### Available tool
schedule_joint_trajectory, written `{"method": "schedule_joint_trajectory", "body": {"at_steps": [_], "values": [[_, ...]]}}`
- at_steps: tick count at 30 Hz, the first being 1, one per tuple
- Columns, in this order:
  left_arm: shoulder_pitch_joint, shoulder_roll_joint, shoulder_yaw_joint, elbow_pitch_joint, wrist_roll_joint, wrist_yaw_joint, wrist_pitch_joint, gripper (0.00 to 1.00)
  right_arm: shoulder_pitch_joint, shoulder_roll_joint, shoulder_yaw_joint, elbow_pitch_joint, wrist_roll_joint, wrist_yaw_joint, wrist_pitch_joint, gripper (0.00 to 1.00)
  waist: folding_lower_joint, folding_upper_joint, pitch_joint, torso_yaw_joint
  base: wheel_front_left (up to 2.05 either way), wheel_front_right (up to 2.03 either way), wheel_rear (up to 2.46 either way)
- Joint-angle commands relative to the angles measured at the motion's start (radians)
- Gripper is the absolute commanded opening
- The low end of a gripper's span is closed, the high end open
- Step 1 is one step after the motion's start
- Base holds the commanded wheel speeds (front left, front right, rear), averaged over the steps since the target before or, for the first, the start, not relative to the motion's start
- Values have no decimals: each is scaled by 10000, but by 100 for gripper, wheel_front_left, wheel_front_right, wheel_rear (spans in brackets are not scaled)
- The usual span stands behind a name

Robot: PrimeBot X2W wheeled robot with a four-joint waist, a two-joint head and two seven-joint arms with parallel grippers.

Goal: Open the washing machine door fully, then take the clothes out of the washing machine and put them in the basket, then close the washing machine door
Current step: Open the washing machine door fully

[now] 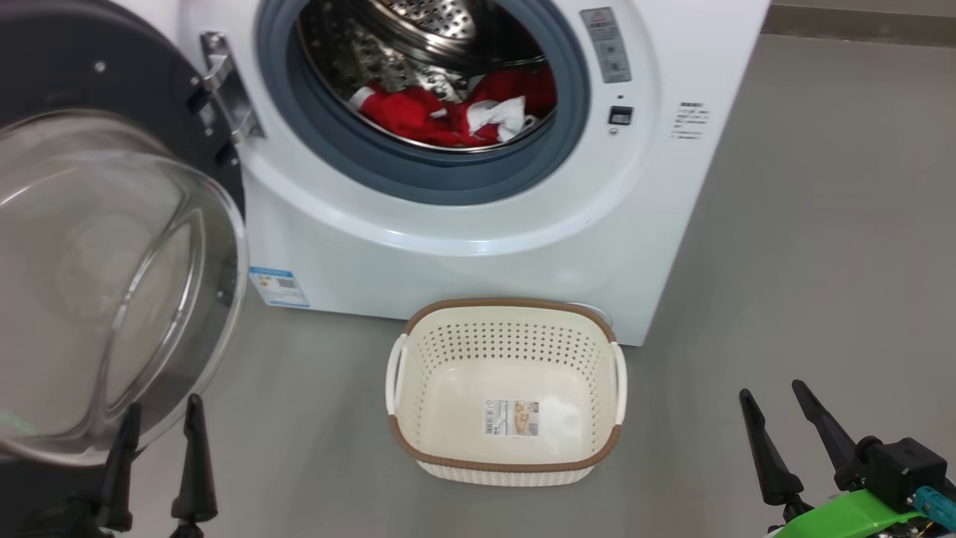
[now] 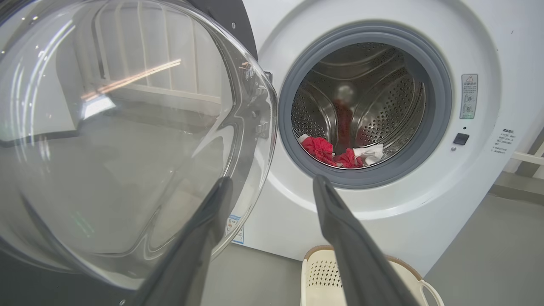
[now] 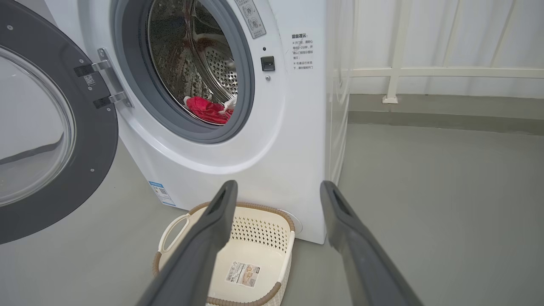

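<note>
The washing machine (image 1: 463, 246) stands with its door (image 1: 97, 261) swung wide to the left, the glass bowl bulging toward me. Red clothes (image 1: 448, 112) with white trim lie in the steel drum, also seen as clothes (image 2: 335, 153) and clothes (image 3: 206, 110). The cream basket (image 1: 508, 317) sits on the floor in front of the machine with nothing in it but a paper label. My left gripper (image 1: 164, 415) is open just below the door's glass; in the left wrist view the left gripper (image 2: 272, 182) holds nothing. My right gripper (image 1: 773, 396) is open at the lower right, apart from everything.
Grey floor (image 1: 821, 261) stretches to the right of the machine. A white railing (image 3: 395, 72) and wall stand behind the machine's right side. The open door (image 3: 51, 140) takes up the space to the left of the basket.
</note>
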Motion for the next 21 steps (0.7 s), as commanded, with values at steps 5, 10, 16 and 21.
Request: {"method": "schedule_joint_trajectory", "body": {"at_steps": [5,10,16,21], "values": [[101,284,-32,-404,-157,14,-53,100,-7,-164,-10,-317,52,63,-92,100,0,0,-95,-577,0,0,0],[229,350,-380,-377,-356,14,-53,100,80,-187,-72,-341,83,63,-92,100,0,0,-115,-905,0,0,0],[354,439,-861,-399,-626,14,-53,100,122,-200,-176,-377,92,63,-92,100,0,0,-85,-1300,0,0,0],[464,502,-1170,-421,-795,14,-53,100,172,-166,-249,-401,83,63,-92,100,0,0,-101,-1631,0,0,0]]}}
